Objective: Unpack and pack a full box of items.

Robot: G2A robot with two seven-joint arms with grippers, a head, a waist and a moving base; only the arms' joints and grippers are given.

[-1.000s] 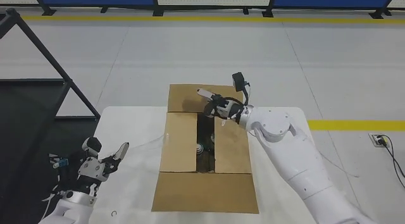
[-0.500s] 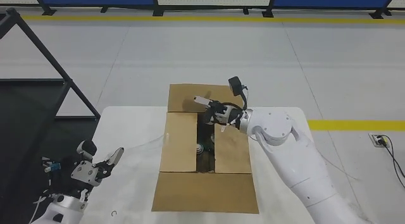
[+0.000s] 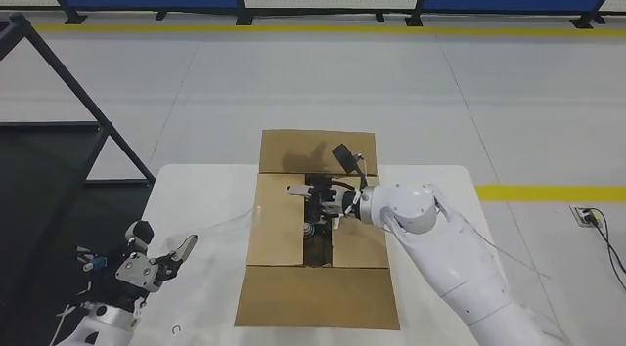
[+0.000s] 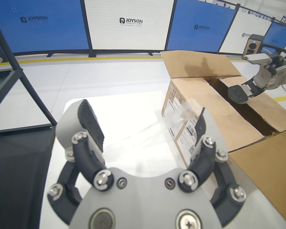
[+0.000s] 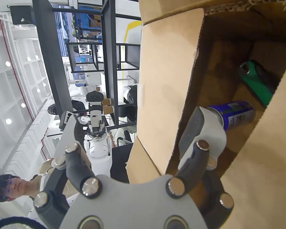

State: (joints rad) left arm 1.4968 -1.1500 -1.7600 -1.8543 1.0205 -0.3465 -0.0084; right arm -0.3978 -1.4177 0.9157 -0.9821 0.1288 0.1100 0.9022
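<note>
White table (image 3: 210, 209): over its near-left corner hangs the left tool (image 4: 143, 113), spread and empty. Farther right stands the brown cardboard box (image 3: 279, 224), top flaps parted. The right tool (image 3: 311, 201), spread, straddles the left flap's edge. Its wrist view shows a blue can (image 5: 236, 114) and a green object (image 5: 257, 82) inside, both dim from above.

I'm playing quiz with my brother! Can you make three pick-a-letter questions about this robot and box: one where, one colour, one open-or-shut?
1. The blue can is where, by the box? A under; B inside; C on top.
2. The other item's colour? A red; B green; C yellow.
3. The left gripper is: A open and empty; B shut on the can; C shut on a flap.
Answers: B, it lies down in the opening; B, its body is green; A, its fingers stand apart with nothing between.
</note>
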